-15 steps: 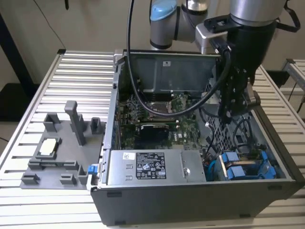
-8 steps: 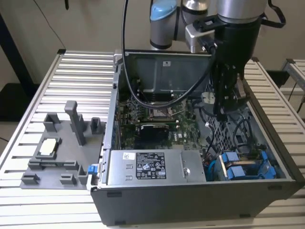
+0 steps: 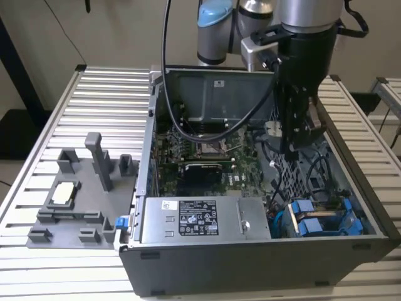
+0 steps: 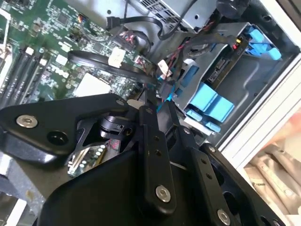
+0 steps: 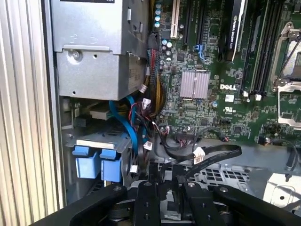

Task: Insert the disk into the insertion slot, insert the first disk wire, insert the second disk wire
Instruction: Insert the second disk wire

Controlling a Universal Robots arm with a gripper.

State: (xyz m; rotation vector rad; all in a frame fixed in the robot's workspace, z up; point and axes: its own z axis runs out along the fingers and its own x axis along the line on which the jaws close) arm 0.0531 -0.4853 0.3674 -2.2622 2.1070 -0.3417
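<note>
The disk (image 3: 311, 221), in its bright blue carrier, sits in the insertion slot (image 3: 348, 221) at the case's near corner on the exterior view's right; its blue end tabs face inward. Both wrist views show those tabs on the disk (image 4: 212, 101) (image 5: 95, 162). My gripper (image 3: 298, 141) hangs inside the open computer case above the perforated metal floor, a short way behind the disk. A black disk wire (image 5: 214, 151) with a white tag loops just ahead of the gripper (image 5: 169, 182). In the second wrist view that wire (image 4: 94, 57) lies beyond the gripper (image 4: 148, 101). A blue wire (image 5: 132, 127) runs down toward the disk.
A grey labelled power-supply box (image 3: 197, 219) stands beside the slot. The green motherboard (image 3: 200, 162) covers the case floor behind it. A grey fixture plate (image 3: 81, 188) with posts lies on the slatted aluminium table (image 3: 56, 119), on the exterior view's left. Case walls (image 3: 250, 266) ring the gripper.
</note>
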